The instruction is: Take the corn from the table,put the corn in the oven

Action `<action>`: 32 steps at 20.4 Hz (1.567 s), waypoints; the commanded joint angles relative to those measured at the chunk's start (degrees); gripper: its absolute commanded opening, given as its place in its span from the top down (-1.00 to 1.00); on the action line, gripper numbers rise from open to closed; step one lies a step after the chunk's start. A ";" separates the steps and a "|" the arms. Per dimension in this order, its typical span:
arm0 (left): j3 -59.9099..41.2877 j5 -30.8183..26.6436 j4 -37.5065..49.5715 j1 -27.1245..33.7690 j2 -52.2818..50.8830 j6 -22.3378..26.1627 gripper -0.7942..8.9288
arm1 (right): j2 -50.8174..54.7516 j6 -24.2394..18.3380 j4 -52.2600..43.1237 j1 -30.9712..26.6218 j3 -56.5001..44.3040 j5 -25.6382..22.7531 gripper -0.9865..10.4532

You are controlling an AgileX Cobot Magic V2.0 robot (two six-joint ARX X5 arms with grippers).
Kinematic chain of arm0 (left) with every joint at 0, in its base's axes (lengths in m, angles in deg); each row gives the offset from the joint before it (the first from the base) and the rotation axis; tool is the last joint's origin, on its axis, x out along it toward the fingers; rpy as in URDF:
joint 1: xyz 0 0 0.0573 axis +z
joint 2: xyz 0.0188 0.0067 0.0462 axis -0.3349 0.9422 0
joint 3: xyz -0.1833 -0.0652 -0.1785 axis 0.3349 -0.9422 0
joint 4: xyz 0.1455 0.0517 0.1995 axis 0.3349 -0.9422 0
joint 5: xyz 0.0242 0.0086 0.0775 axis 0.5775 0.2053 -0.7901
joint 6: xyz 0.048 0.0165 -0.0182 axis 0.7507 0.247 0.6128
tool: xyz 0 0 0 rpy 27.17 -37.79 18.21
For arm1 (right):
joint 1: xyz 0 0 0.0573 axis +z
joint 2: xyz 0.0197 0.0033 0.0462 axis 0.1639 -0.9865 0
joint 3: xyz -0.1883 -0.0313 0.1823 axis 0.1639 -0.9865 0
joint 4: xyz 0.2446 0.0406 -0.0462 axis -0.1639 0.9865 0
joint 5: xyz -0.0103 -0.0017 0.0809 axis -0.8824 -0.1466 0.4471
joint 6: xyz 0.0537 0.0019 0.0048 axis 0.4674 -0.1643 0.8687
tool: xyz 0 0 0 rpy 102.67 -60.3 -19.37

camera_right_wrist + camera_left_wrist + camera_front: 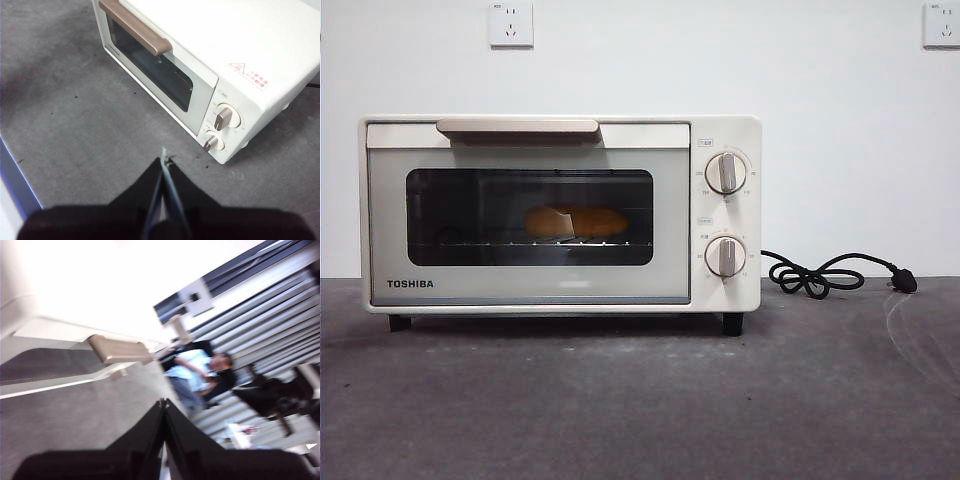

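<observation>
Spread across the whole front view: a dark grey mottled surface, bare in front of the appliance. Standing on it toward the left, door fully closed: a cream-white Toshiba oven, beige bar handle along the top of the door, two round knobs stacked on the right-hand panel. Trailing off to the right behind it: a coiled black power cord, plug lying loose on the surface and not in either wall socket. Visible through the dark glass, resting on the wire rack near the middle of the chamber: the corn, glossy yellow-orange, partly washed out by a reflection. Judged from this: placement done, door shut, only the retreat of the arms left. Raised above and in front of the oven, looking down on its top and knob panel: right gripper, black jaws clenched together on nothing. Close to the door handle, at the oven's other end, in a tilted, motion-blurred view: left gripper, jaws likewise pressed tight and empty. Best handled from here by lifting each arm up and away along a clear path, well off the handle and knobs, so as not to nudge the door open or shift the oven. No sign of either arm in the front view.
</observation>
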 commanded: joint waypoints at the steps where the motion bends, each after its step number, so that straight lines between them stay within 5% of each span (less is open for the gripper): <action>1: 0.26 -8.98 0.28 -0.02 -5.20 -3.02 0.85 | -0.13 0.48 -0.35 -0.07 0.17 -0.26 0.84; 7: 0.28 -47.82 4.70 -0.39 -19.17 -15.93 0.85 | -0.13 1.97 -0.35 -0.07 0.17 -4.11 0.84; 9: 0.28 -54.51 6.14 -1.16 -24.09 -19.12 0.85 | -0.13 5.03 -0.33 -0.07 0.17 -6.43 0.84; 14: 0.28 -56.08 9.62 -3.61 -34.64 -25.24 0.85 | -0.15 11.32 -0.48 -0.46 0.17 -10.58 0.84; 22: 0.28 -65.57 3.89 -8.74 -43.36 -24.85 0.85 | -0.94 12.39 -0.70 -0.74 0.17 -17.73 0.84; 32: 0.28 -63.56 -1.88 -9.49 -42.12 -27.76 0.84 | -1.22 12.44 1.46 -0.74 0.17 -18.08 0.83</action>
